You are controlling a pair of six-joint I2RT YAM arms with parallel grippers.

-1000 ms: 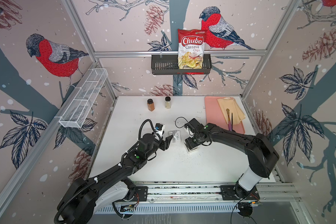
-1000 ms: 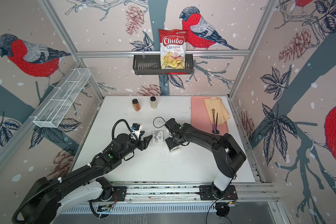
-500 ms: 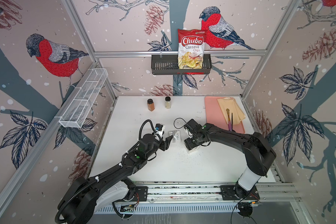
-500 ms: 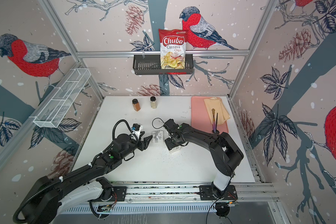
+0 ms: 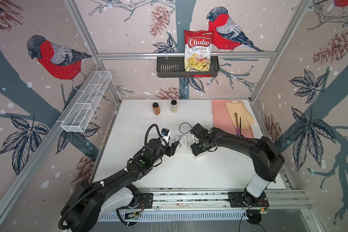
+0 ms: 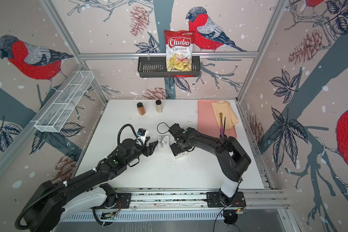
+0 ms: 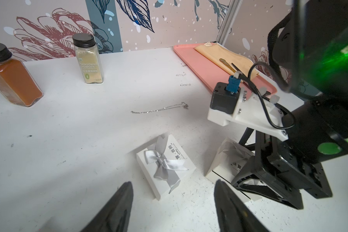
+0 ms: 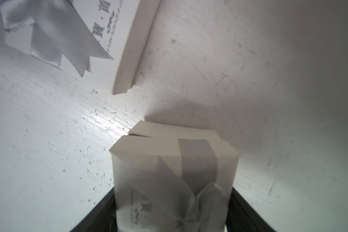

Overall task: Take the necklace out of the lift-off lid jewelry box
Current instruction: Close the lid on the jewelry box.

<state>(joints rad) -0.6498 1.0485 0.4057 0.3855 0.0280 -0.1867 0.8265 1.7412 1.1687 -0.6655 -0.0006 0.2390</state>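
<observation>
Right wrist: right gripper (image 8: 173, 213) clasps ribboned white box (image 8: 149, 158).

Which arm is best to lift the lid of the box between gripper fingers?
Right. The right gripper straddles that box, a finger each side. The left gripper is open, aimed at the other box.

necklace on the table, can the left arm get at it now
Probably yes: the necklace lies bare on the table, the left claw is open, and only the low ribbon box sits between them.
</observation>
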